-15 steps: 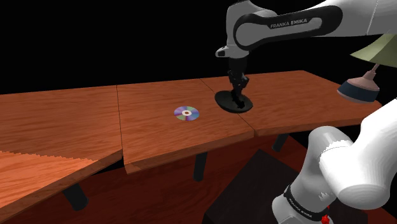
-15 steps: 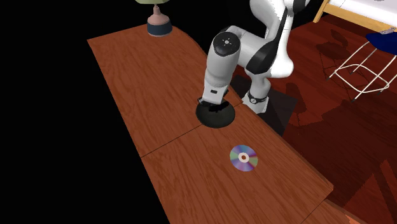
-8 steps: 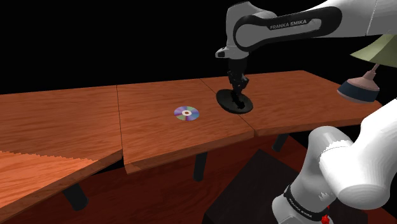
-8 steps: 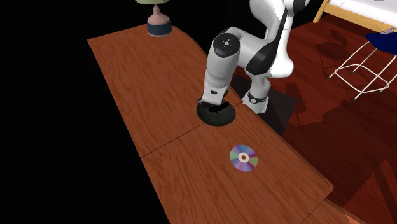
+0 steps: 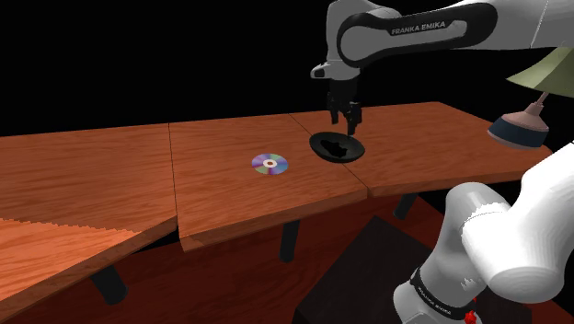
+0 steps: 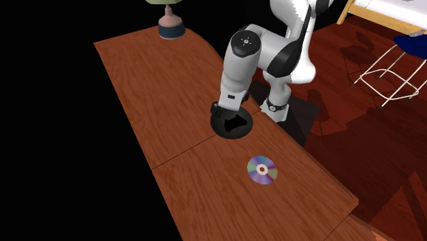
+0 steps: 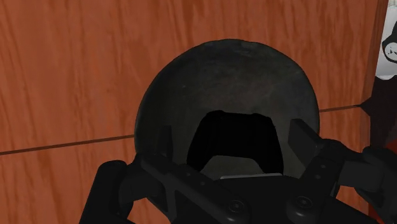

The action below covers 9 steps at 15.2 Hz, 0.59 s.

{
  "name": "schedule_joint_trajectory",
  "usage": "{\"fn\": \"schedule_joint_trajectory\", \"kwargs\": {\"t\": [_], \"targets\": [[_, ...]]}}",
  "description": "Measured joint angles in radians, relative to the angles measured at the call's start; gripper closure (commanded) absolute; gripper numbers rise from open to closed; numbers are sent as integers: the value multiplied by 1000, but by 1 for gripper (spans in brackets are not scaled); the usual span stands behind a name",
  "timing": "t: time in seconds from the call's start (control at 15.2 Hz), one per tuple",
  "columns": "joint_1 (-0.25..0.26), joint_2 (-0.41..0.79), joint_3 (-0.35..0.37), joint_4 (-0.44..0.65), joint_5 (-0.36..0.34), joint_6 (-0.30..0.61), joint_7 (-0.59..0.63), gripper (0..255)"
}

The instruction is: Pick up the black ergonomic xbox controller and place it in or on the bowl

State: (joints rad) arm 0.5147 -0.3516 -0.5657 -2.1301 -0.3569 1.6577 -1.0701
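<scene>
Wrist view shows controller (image 7: 234,141) in bowl (image 7: 229,73), end effector (image 7: 232,133) released above it.

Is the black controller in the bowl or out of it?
In. The controller lies inside the dark bowl, and the gripper hangs above it, jaws apart, touching nothing.

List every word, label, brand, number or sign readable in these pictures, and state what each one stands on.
"FRANKA EMIKA": white letters on the dark section of the arm, in the shoulder view.
Small white print on the dark band around the arm's lower joint, near the stand: too small to read.
The disc on the table: no lettering can be made out.
</scene>
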Motion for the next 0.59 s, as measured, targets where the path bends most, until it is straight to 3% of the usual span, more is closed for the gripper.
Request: {"fn": "schedule_joint_trajectory", "kwargs": {"t": [0.2, 0.59], "targets": [[6, 6, 11, 72, 10, -67, -10, 0], [9, 17, 12, 97, 17, -81, -13, 0]]}}
